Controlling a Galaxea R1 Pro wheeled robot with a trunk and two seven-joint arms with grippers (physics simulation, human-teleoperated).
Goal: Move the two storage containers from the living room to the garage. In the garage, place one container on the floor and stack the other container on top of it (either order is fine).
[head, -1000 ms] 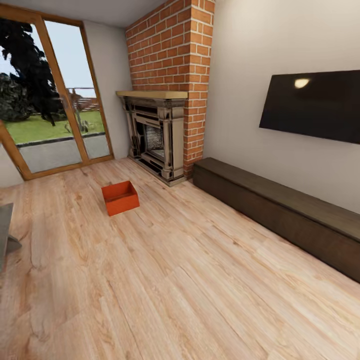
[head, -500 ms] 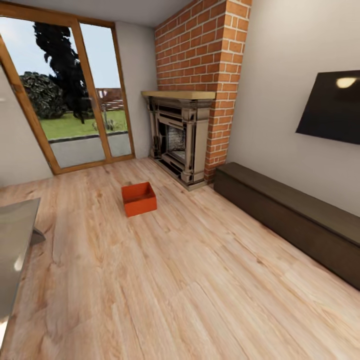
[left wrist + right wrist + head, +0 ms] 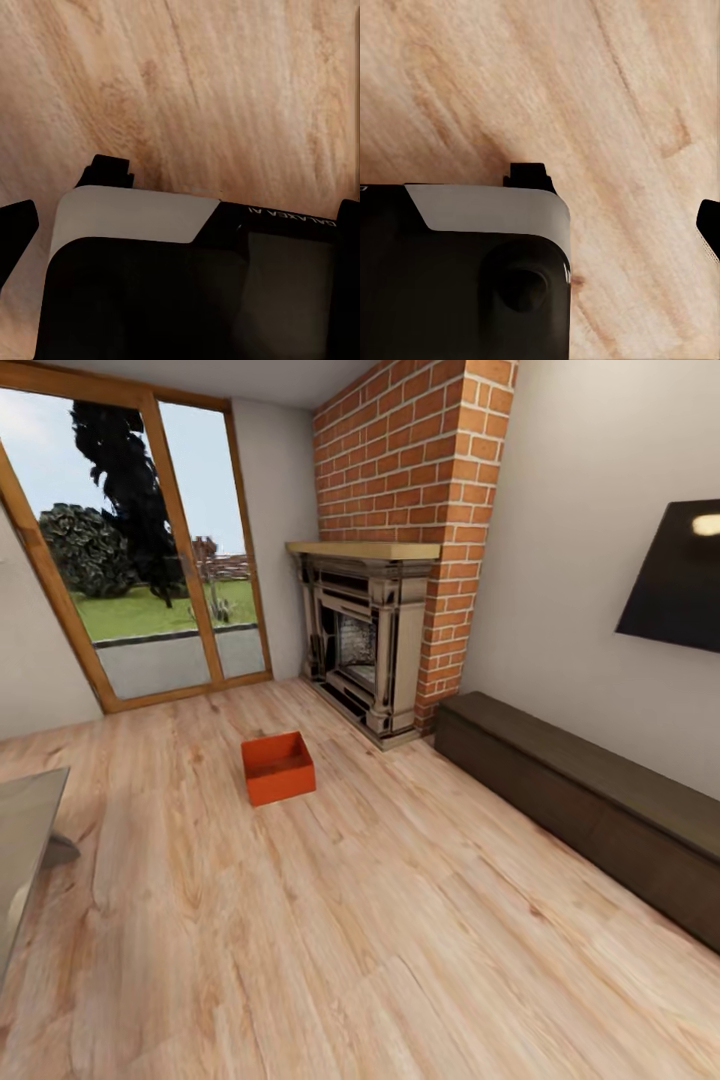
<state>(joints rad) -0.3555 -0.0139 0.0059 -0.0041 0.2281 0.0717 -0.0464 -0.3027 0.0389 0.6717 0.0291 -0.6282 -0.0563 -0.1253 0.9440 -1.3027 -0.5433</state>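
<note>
Change since earlier: the whole head view had swung, so the camera had turned; the fireplace and glass doors sat further right in the picture than a second before, and less of the TV showed. The storage container itself had not shifted on the planks.

Storage container (image 3: 278, 767): one orange-red open-topped bin stood upright on the light wood-plank floor (image 3: 380, 950) of the living room, in front of the fireplace and apart from it, between the doors and the low cabinet. It was empty, and nothing touched it.

Fireplace (image 3: 365, 650): dark surround with a pale wooden mantel, set in a red brick chimney breast in the corner.

Glass doors (image 3: 140, 550): wood-framed, showing grass, trees and sky outside.

Low cabinet (image 3: 590, 800): long and dark, along the right-hand wall.

TV (image 3: 675, 575): dark screen on the wall above the cabinet, cut by the picture's edge.

Grey surface (image 3: 25, 850): a flat grey edge showed at the left border; what it was could not be told.

Left gripper: the left wrist view showed dark and white housing (image 3: 187, 285) over wood planks; whether the fingers were spread or closed could not be told.

Right gripper: the right wrist view likewise showed housing (image 3: 465, 270) above the planks; its state could not be told.
</note>
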